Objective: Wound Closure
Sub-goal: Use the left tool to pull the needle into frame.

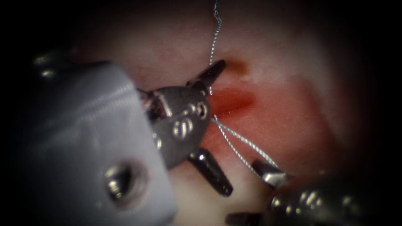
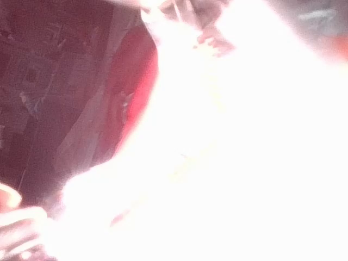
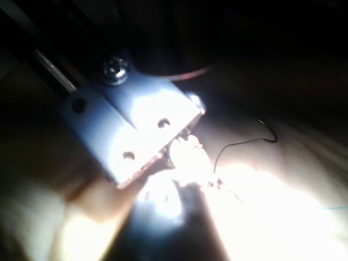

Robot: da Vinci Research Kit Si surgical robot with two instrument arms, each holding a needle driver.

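My left tool (image 1: 224,127) stands over the left side of the cut (image 1: 232,100), its jaws spread wide and holding nothing. One jaw points up over the cut's upper end; the other points down over the pale tissue (image 1: 289,75). The thread (image 1: 215,37) comes down from above to the cut. Two strands (image 1: 245,144) run from beside the left tool's wrist down to the upper jaw of my right tool (image 1: 270,172), which stands open. In the right wrist view a thin dark curved line (image 3: 265,137) lies on the tissue; I cannot tell whether it is needle or thread.
Red fluid (image 1: 289,121) stains the tissue on the right of the cut. The left arm's grey housing (image 1: 92,142) looms large on the left side of the endoscope view. The same housing (image 3: 130,130) sits close to the lit tissue in the right wrist view.
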